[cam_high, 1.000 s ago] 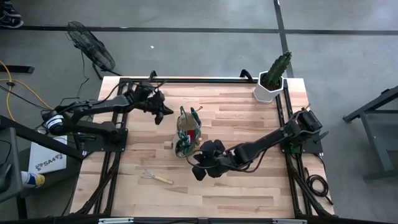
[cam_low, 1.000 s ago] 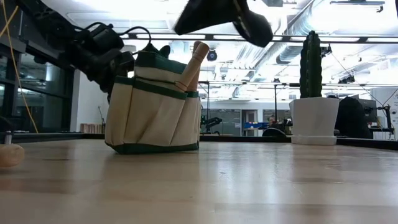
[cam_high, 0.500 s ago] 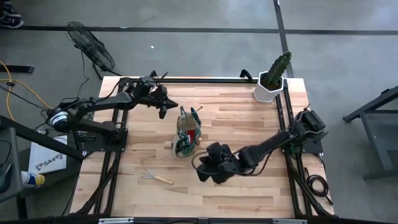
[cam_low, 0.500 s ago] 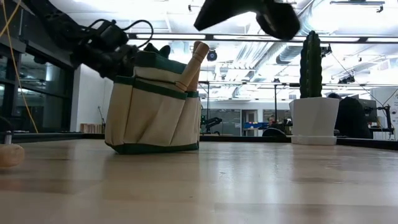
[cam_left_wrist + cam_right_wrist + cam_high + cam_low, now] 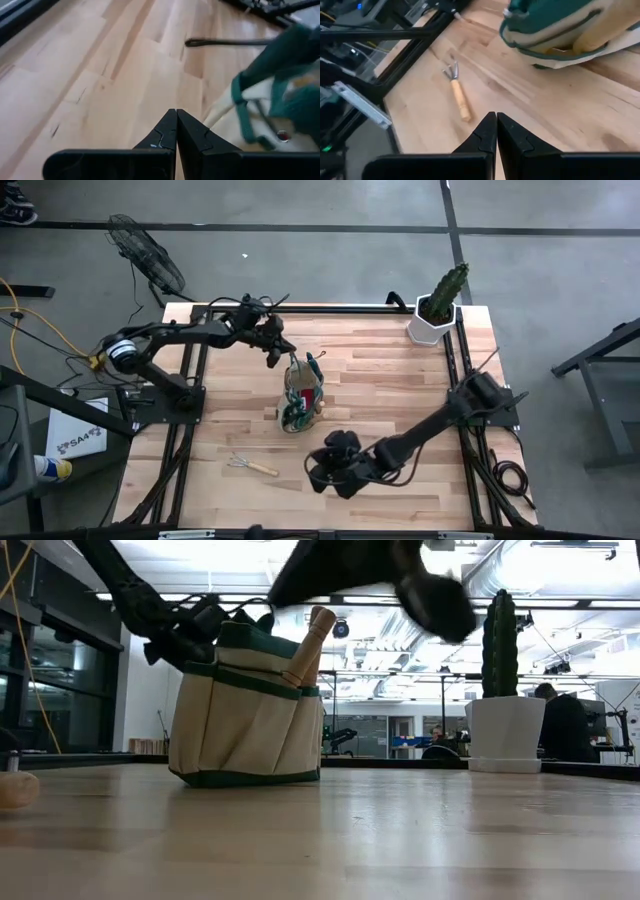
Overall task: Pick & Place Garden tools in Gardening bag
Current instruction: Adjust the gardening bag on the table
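Observation:
The tan gardening bag (image 5: 300, 392) with green trim stands on the table's middle, and wooden tool handles (image 5: 311, 638) stick out of its top. A wooden-handled hand rake (image 5: 252, 466) lies flat on the table near the front left, also clear in the right wrist view (image 5: 457, 93). My left gripper (image 5: 272, 359) is shut and hovers just beyond the bag's far left corner (image 5: 220, 107), apart from it. My right gripper (image 5: 318, 477) is shut and hangs above the table to the rake's right, pointing toward the rake.
A green cactus in a white pot (image 5: 436, 308) stands at the far right corner. The black frame rails (image 5: 190, 430) run along the table's left and right edges. Bare wood lies between the rake and my right gripper.
My left gripper has reached out toward the table's right, up to the bag's far left corner, still shut. My right gripper has moved toward the near edge and down, rolling as it went, and now faces the rake. Bag and rake have stayed put.

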Tool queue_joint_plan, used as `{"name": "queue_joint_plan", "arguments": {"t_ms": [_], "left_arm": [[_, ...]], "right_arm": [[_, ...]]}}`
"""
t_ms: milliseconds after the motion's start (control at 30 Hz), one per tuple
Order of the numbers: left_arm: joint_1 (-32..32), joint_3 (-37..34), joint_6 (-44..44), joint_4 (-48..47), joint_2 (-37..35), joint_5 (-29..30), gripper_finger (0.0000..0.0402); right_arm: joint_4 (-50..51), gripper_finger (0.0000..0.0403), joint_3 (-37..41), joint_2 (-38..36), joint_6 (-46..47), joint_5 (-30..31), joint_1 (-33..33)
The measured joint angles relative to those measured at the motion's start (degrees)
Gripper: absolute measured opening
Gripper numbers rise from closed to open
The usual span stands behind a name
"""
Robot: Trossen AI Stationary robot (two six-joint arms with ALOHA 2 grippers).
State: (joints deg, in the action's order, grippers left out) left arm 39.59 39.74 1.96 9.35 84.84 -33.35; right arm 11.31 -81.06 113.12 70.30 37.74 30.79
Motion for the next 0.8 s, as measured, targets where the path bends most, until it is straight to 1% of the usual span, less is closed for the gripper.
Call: {"name": "queue_joint_plan", "arguments": {"t_ms": [133,233,333,433,567,667,800], "left_arm": [[1.47,-0.01,1.24,-0.16,1.64,-0.19,0.0],[3.22,-0.08,1.23,-0.3,2.14,0.74,0.0],[4.86,-0.08,1.29,0.78,2.12,1.2,0.0],[5.94,-0.08,1.24,2.39,2.12,1.34,0.0],[5.77,-0.08,0.84,5.24,3.26,1.48,0.0],[5.3,0.23,-0.99,7.93,5.53,1.37,0.0],[5.31,2.24,-2.12,7.7,8.9,0.75,0.0]], "right_arm": [[-7.75,0.0004,0.02,4.61,-0.06,0.22,-1.06],[-13.39,0.0004,0.02,7.87,-1.71,-0.09,-2.42],[-20.23,0.0004,0.0,10.07,-4.28,-0.54,-3.89],[-24.55,0.0004,0.0,11.65,-6.18,-0.3,-4.91],[-26.8,0.0004,0.0,12.81,-7.17,-0.39,-5.67],[-27.01,0.0004,0.0,12.83,-7.28,-0.55,-6.1],[-27.02,0.0004,0.0,12.83,-7.43,-0.35,-6.73]]}}
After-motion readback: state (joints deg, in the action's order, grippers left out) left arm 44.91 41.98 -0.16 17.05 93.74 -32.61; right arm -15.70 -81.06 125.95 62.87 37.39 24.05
